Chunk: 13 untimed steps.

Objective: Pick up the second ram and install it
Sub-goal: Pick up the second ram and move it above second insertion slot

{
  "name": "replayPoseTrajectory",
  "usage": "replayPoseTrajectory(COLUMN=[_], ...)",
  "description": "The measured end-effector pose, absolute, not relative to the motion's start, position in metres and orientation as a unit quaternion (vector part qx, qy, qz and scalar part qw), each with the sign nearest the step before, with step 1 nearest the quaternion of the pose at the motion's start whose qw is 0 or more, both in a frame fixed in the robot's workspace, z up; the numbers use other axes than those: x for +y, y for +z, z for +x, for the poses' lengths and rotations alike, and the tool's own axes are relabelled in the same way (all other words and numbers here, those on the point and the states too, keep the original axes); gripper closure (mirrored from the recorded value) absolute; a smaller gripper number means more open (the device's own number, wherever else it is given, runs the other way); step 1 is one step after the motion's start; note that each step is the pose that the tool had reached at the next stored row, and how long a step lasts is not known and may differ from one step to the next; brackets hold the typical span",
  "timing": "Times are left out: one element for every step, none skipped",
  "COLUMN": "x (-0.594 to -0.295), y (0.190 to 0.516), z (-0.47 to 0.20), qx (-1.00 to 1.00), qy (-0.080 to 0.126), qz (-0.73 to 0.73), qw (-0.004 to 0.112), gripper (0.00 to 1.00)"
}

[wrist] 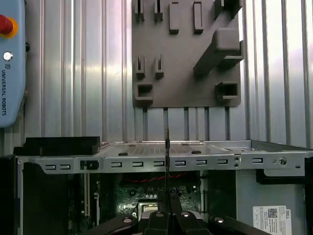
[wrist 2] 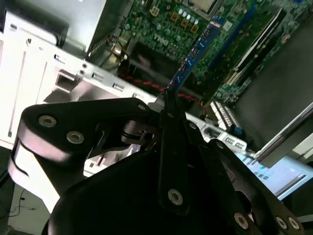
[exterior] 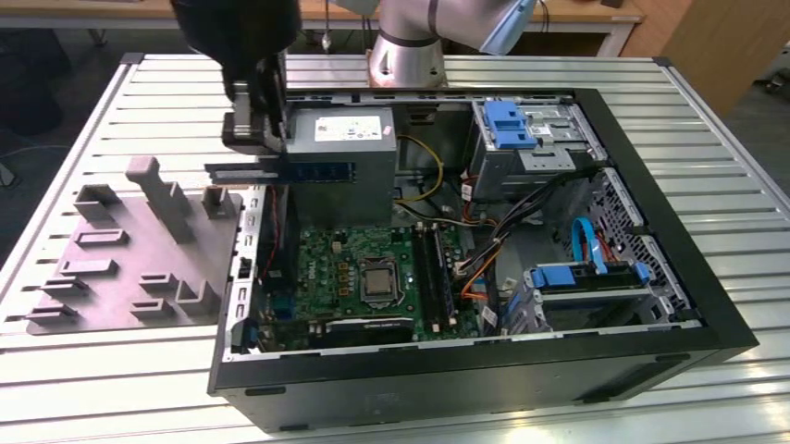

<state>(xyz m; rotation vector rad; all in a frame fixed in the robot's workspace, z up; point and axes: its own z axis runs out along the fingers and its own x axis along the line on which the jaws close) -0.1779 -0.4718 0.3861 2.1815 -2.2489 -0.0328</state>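
Tool [exterior: 253,153]: clenched on the middle of the second ram [exterior: 309,172], which hangs level over the case's rim, crosswise to the black slot rails [exterior: 428,268]. Handling, as judged: hold the strip level, square it to a free rail. Left to right: grey fixture tray [exterior: 124,268]; open computer case [exterior: 494,370]. Surface: slatted metal counter [exterior: 74,129]. Room: wooden furniture [exterior: 704,37] behind

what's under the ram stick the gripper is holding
The ram, shut in the gripper, hangs over the case's metal edge and green motherboard. The gripper's body covers what lies nearer.
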Motion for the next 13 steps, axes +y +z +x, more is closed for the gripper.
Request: replayPoseTrajectory(x=[-0.472, -0.472, -0.472, -0.472, -0.472, -0.472, -0.472, -0.472, -0.472, -0.472, -0.472, -0.472, -0.472], y=[0.386, 0.386, 0.386, 0.386, 0.386, 0.386, 0.386, 0.386, 0.386, 0.386, 0.386, 0.386, 0.386], z=[-0.174, -0.169, -0.165, -0.16, -0.155, -0.151, -0.146, -0.142, -0.137, -0.133, -0.128, -0.124, -0.119], qx=[-0.718, -0.718, -0.718, -0.718, -0.718, -0.718, -0.718, -0.718, -0.718, -0.718, -0.718, -0.718, -0.718], qy=[-0.01, -0.011, -0.011, -0.011, -0.011, -0.011, -0.011, -0.011, -0.011, -0.011, -0.011, -0.011, -0.011], qz=[0.696, 0.696, 0.696, 0.696, 0.696, 0.696, 0.696, 0.696, 0.696, 0.696, 0.696, 0.696, 0.696], qw=[0.004, 0.004, 0.004, 0.004, 0.004, 0.004, 0.004, 0.004, 0.004, 0.004, 0.004, 0.005, 0.005], gripper=[0.89, 0.89, 0.89, 0.89, 0.89, 0.89, 0.89, 0.89, 0.89, 0.89, 0.89, 0.89, 0.89])
